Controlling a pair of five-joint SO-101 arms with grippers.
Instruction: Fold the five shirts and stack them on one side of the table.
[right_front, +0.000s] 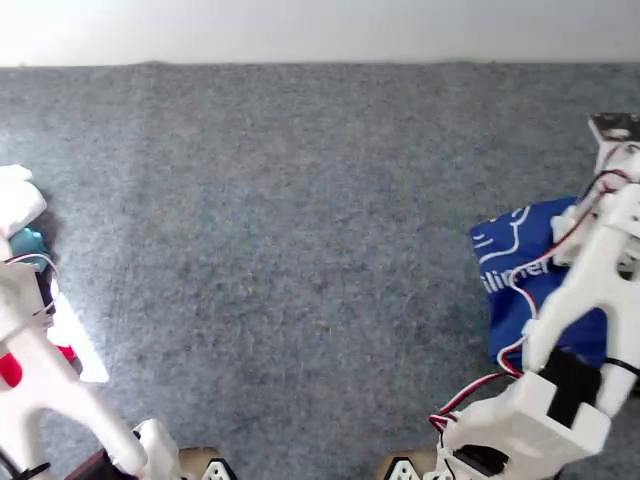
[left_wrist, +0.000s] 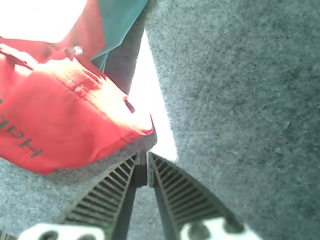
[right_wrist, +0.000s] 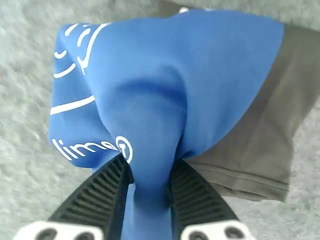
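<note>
A blue shirt (right_wrist: 165, 85) with white print is bunched up and pinched between the fingers of my right gripper (right_wrist: 147, 172), which is shut on it. It lies over a folded brown-grey shirt (right_wrist: 265, 145) by the table's right edge, where the blue shirt (right_front: 525, 275) also shows under the right arm. My left gripper (left_wrist: 147, 167) is shut with nothing between its fingers, its tips just short of a red shirt (left_wrist: 65, 115). A teal shirt (left_wrist: 120, 20) and a white one (left_wrist: 122, 65) lie beyond the red one, at the table's left edge.
The grey carpeted table (right_front: 300, 230) stretches wide between the two arms. A bright patch of sunlight lies beside the left arm. A pale wall runs along the far edge.
</note>
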